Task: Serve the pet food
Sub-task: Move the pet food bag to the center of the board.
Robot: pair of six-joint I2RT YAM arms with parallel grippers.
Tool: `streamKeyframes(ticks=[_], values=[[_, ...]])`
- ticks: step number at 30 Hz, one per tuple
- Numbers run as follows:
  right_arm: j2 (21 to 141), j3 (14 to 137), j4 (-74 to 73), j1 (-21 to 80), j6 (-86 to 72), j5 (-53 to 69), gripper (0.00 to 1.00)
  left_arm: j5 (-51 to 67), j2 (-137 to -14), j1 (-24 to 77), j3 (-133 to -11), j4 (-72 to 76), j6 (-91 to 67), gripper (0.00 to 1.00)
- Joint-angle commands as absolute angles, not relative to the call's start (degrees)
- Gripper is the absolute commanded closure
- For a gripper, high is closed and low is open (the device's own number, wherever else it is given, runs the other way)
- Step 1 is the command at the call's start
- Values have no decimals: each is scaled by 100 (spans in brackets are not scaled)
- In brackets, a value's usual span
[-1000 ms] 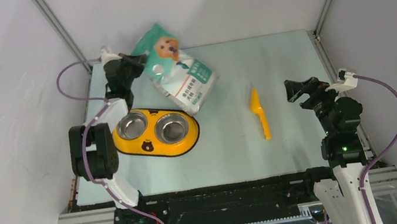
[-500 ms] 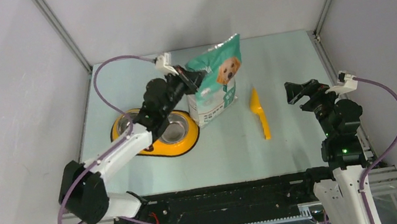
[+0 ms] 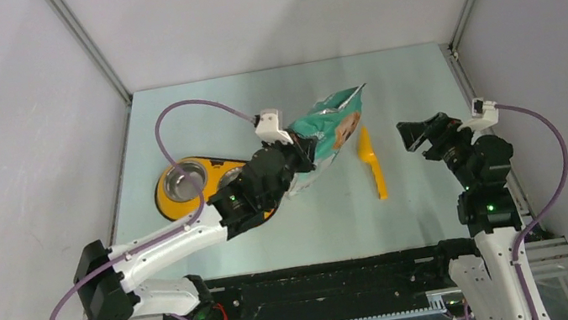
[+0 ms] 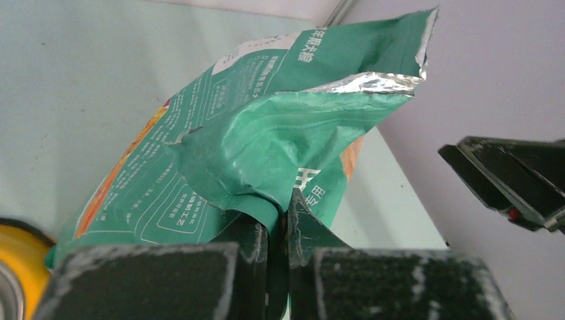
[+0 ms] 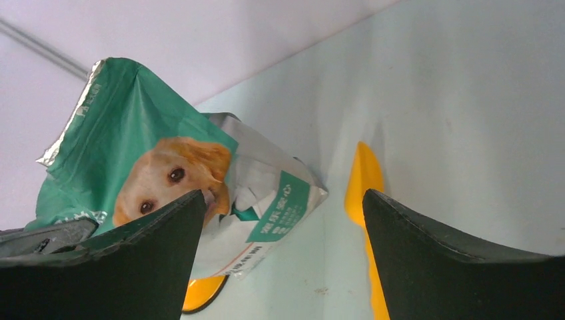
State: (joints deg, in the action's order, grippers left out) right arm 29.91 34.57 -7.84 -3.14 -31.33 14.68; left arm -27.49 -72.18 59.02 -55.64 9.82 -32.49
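Note:
No loose pet food shows in any view. My left gripper [image 3: 303, 157] is shut on a crumpled fold of the green-and-white dog-picture bag [image 3: 334, 123], which it holds tilted over the middle of the table. In the left wrist view the fingers [image 4: 256, 243] pinch the bag [image 4: 266, 133], whose torn foil top [image 4: 373, 83] points toward the right arm. The yellow scoop [image 3: 372, 165] lies flat just right of the bag. My right gripper [image 3: 417, 132] stands open beside the scoop with nothing in it. Its wrist view shows the bag [image 5: 133, 133] and the scoop [image 5: 363, 180] ahead.
A yellow feeder [image 3: 168, 204] with two steel bowls [image 3: 186, 179] sits at the left, its right half hidden under my left arm. Grey walls close in on three sides. The black arm rail runs along the near edge.
My left arm has swung the bag from the back, left of centre, past the feeder, to the middle of the table beside the scoop. My right gripper has shifted slightly left.

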Motion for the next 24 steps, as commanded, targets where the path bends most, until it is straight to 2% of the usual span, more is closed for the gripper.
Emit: streamKeyframes(ticks=[1, 10, 16, 18, 19, 20, 21, 22, 23, 24], values=[[3405, 3500, -362, -334, -3582, 2420, 9, -3831, -6799, 6482, -6353, 1052, -2979, 100], [4150, 3566, -61, -307, -3983, 3521, 14, -3680, -7131, 6960, -6969, 1077, -3083, 100], [4245, 3656, 39, -143, -3901, 3539, 14, -3471, -7414, 7197, -7493, 928, -3006, 100], [4313, 3697, 28, -42, -3861, 3476, 13, -3438, -7475, 7206, -7568, 763, -3015, 89], [4379, 3721, 27, 66, -3856, 3456, 13, -3428, -7483, 7211, -7576, 702, -3023, 73], [4413, 3733, 27, 181, -3842, 3430, 13, -3395, -7463, 7215, -7526, 644, -3010, 66], [4478, 3763, 26, 227, -3835, 3420, 13, -3385, -7394, 7215, -7476, 634, -2981, 48], [4511, 3786, -57, 309, -3829, 3395, 13, -3404, -7265, 7216, -7349, 622, -2962, 40], [4562, 3796, -135, 344, -3820, 3376, 13, -3433, -7201, 7216, -7282, 591, -2907, 25], [4584, 3803, -142, 407, -3817, 3314, 13, -3499, -7045, 7216, -7162, 555, -2877, 16]])
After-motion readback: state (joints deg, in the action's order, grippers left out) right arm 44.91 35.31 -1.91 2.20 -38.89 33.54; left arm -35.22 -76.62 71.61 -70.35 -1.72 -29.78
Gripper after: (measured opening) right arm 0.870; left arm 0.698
